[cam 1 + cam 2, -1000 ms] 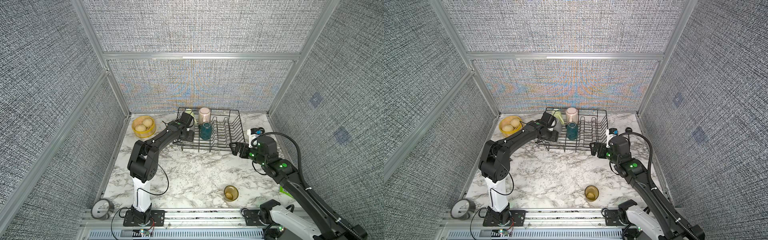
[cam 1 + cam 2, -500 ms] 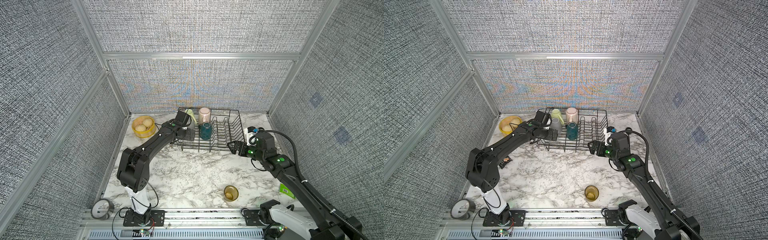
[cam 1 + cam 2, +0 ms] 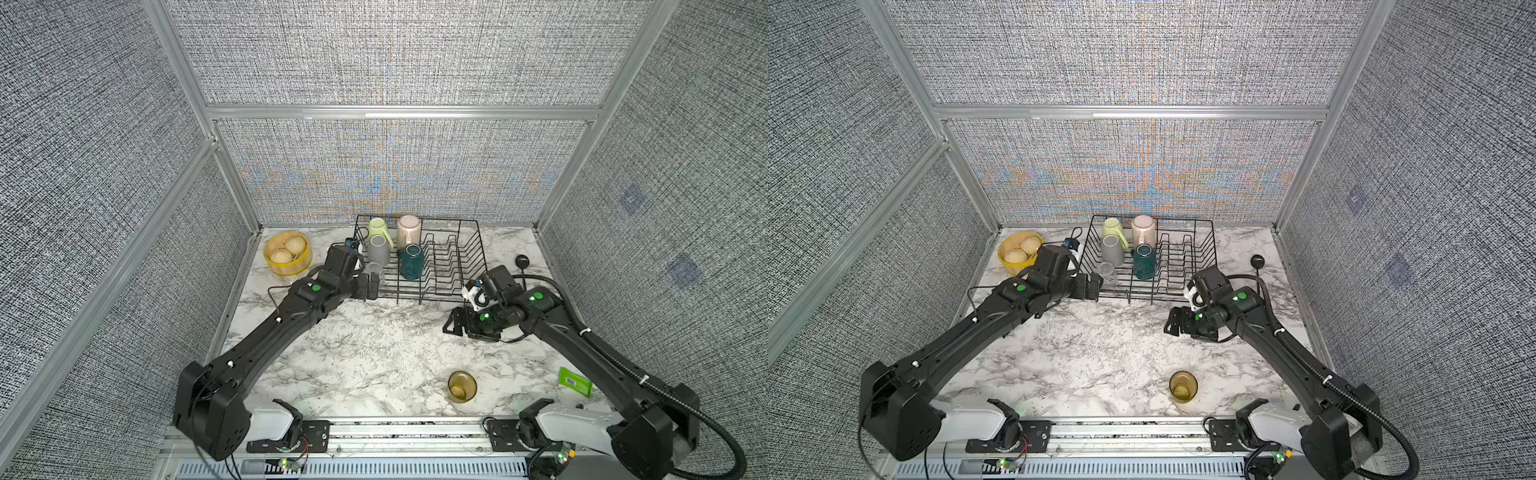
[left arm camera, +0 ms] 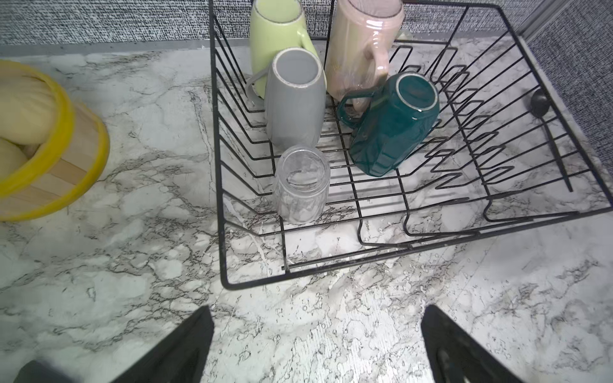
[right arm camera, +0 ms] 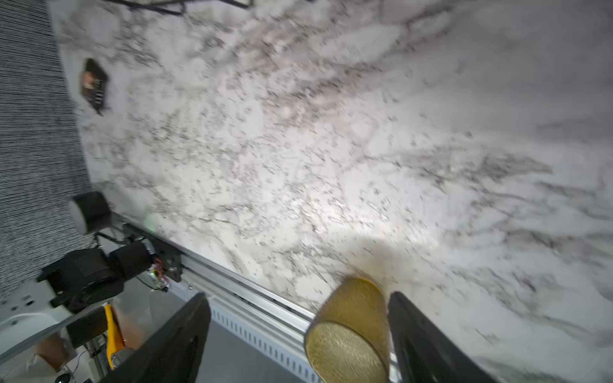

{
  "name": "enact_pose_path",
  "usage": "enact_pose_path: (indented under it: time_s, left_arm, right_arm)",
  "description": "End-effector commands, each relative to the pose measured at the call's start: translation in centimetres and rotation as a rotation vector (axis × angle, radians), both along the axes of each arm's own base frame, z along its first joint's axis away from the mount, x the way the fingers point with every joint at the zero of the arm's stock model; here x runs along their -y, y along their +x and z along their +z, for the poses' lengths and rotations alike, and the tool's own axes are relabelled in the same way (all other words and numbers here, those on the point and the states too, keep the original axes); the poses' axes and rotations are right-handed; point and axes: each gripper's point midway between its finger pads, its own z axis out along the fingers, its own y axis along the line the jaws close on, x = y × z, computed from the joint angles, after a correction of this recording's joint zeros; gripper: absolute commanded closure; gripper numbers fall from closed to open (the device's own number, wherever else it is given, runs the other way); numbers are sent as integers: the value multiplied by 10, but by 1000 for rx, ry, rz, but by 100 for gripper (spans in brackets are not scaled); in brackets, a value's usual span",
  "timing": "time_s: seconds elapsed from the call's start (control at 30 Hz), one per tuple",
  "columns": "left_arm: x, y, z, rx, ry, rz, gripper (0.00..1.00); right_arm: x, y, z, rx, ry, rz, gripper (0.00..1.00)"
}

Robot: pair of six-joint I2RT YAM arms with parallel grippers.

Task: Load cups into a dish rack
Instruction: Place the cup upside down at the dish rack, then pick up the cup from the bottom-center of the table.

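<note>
The black wire dish rack [image 3: 453,257] stands at the back of the marble table. In its left half, upside down, are a light green mug [image 3: 377,227], a pale pink mug [image 3: 408,230], a grey mug [image 3: 379,248], a dark teal mug [image 3: 411,262] and a clear glass [image 4: 302,185]. My left gripper [image 3: 372,286] hangs open and empty just outside the rack's front left corner. An amber glass tumbler [image 3: 461,386] stands upright near the table's front edge. My right gripper [image 3: 453,326] is open above the table, behind the tumbler and apart from it. In the right wrist view the amber tumbler [image 5: 351,318] shows between the fingers.
A round yellow steamer basket [image 3: 287,253] with buns sits left of the rack. A black spoon lies right of it. A green packet [image 3: 575,381] is at the front right, and a small dark packet [image 5: 94,84] lies by the left wall.
My left gripper has opened wide and drawn back out of the rack toward the front; the clear glass stays in the rack. My right gripper has swung down and forward toward the amber tumbler.
</note>
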Motion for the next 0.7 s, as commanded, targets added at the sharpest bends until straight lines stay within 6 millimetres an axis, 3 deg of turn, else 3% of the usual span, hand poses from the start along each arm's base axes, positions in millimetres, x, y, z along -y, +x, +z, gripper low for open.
enact_pose_path:
  time_s: [0.0, 0.1, 0.27, 0.4, 0.6, 0.67]
  left_arm:
    - [-8, 1, 8, 67, -33, 52, 2]
    - [-18, -3, 11, 97, -33, 85, 2]
    - [-26, -10, 15, 139, -70, 110, 2]
    - [-29, -15, 18, 134, -76, 116, 1]
    - [-28, -18, 15, 118, -97, 120, 1]
    - [-27, -20, 17, 120, -115, 118, 1]
  right_arm:
    - [18, -44, -17, -149, -69, 45, 24]
    - [15, -68, -25, -222, -41, 105, 36]
    - [25, -88, -32, -278, -117, 179, 37]
    - [33, -91, -49, -277, -185, 190, 42]
    - [13, -91, -79, -297, -147, 174, 52]
    - [3, -91, -87, -288, -119, 179, 63]
